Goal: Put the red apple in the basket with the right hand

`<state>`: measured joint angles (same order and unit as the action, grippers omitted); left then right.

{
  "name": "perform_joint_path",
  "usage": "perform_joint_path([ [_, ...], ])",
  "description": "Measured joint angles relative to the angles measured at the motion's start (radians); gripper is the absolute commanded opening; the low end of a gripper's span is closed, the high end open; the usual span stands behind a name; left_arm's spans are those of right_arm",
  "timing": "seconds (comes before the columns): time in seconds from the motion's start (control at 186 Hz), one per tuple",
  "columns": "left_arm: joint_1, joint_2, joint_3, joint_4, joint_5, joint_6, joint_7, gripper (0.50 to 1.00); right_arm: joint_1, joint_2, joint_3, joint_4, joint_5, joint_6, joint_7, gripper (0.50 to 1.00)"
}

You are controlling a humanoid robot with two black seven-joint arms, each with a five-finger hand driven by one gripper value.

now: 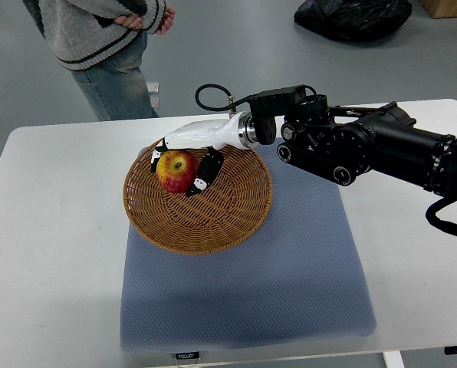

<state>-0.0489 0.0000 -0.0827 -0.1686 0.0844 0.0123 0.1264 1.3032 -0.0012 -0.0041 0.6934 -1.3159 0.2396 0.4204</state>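
Observation:
A red apple (175, 170) with a yellowish patch sits in the upper left part of a round wicker basket (213, 218). My right hand (184, 162), white with black fingertips, reaches in from the right on a black arm (366, 146). Its fingers (206, 172) curl around the apple from above and from the right side. Whether the apple rests on the basket floor or hangs slightly above it I cannot tell. The left arm does not show.
The basket lies on a blue-grey mat (290, 268) on a white table (44, 253). A person in a grey sweater and jeans (106, 46) stands beyond the table's far edge. A black bag (351, 17) lies on the floor at the back.

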Motion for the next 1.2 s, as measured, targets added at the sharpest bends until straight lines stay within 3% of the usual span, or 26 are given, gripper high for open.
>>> perform_joint_path([
  [0.307, -0.001, 0.0, 0.0, -0.005, 0.002, 0.0, 0.0, 1.0, -0.039, 0.001, -0.054, -0.033, -0.019, -0.007, -0.009, 0.805],
  [0.437, -0.001, 0.0, 0.0, -0.006, 0.002, 0.0, 0.0, 1.0, -0.059, 0.001, -0.061, -0.035, -0.019, -0.012, -0.013, 0.823],
  [0.447, -0.001, 0.0, 0.0, -0.006, 0.002, 0.0, 0.0, 1.0, -0.06, 0.001, -0.061, -0.035, -0.019, -0.012, -0.013, 0.854],
  [0.534, -0.001, 0.0, 0.0, -0.006, 0.002, 0.0, 0.0, 1.0, -0.062, 0.001, -0.062, -0.035, -0.019, -0.012, -0.014, 0.913],
  [0.96, -0.001, 0.0, 0.0, -0.005, 0.0, 0.0, -0.001, 1.0, -0.043, 0.001, -0.033, -0.034, 0.005, -0.004, -0.014, 0.913],
  [1.202, -0.001, 0.0, 0.0, -0.005, 0.0, 0.0, -0.001, 1.0, -0.045, -0.004, 0.202, -0.033, 0.2, 0.05, -0.032, 0.911],
])
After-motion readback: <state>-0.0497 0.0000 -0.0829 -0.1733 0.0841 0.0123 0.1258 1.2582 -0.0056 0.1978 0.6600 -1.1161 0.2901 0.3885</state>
